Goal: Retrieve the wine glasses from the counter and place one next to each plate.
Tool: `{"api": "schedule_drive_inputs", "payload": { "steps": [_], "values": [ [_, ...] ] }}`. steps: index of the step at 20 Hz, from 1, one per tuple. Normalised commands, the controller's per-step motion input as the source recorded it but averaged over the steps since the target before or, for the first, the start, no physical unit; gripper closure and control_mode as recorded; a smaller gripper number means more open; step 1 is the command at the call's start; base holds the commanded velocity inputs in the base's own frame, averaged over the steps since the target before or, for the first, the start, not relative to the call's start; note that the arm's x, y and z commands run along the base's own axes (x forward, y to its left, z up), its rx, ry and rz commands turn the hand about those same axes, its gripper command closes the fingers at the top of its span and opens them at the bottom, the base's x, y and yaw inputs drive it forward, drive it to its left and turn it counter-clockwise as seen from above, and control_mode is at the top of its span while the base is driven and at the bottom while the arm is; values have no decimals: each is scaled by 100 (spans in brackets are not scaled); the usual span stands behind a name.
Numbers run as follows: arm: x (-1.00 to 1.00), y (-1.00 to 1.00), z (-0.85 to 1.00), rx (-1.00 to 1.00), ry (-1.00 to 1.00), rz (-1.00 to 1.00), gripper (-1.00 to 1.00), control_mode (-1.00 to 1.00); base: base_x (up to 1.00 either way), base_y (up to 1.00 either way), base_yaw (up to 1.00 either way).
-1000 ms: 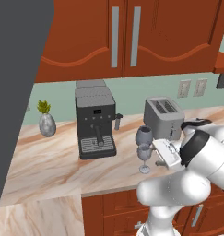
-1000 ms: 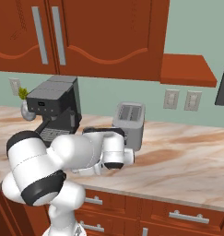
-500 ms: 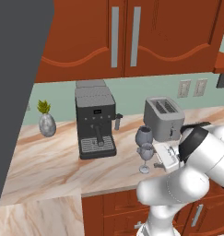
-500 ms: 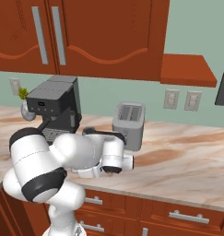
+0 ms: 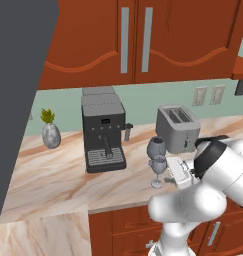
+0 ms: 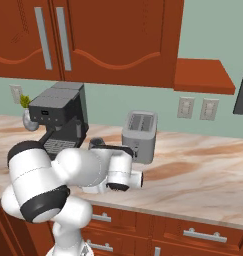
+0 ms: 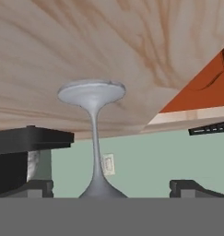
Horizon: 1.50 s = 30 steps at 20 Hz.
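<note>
Kitchen counter from the left base view: two wine glasses stand upright near its front edge, at about 7 o'clock from the toaster, stems vertical. The gripper sits just beside the nearer one at 3 o'clock.

Right base view: the arm's bulk hides the glasses.

Hand view is rolled over: nearer glass dead centre, foot at 12 o'clock. Fingers spread wide on either side, holding nothing. I'd close on the stem, then lift straight along its axis.

Near wine glass bowl cut off; contact perhaps unclear.
</note>
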Motion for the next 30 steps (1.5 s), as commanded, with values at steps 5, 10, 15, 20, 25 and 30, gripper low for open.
{"api": "schedule_drive_inputs", "payload": {
  "steps": [5,10,15,20,25,30],
  "values": [
    [0,19,-1,-3,2,0,-100,-100,0,0,0],
    [0,11,-8,0,7,0,-100,-100,0,0,0],
    [-2,15,-6,0,5,0,100,-100,0,0,0],
    [0,3,0,0,1,0,100,-100,0,0,0],
    [0,0,0,0,0,0,100,-100,0,0,0],
    [-4,-8,34,3,0,0,100,-100,0,0,0]
  ]
}}
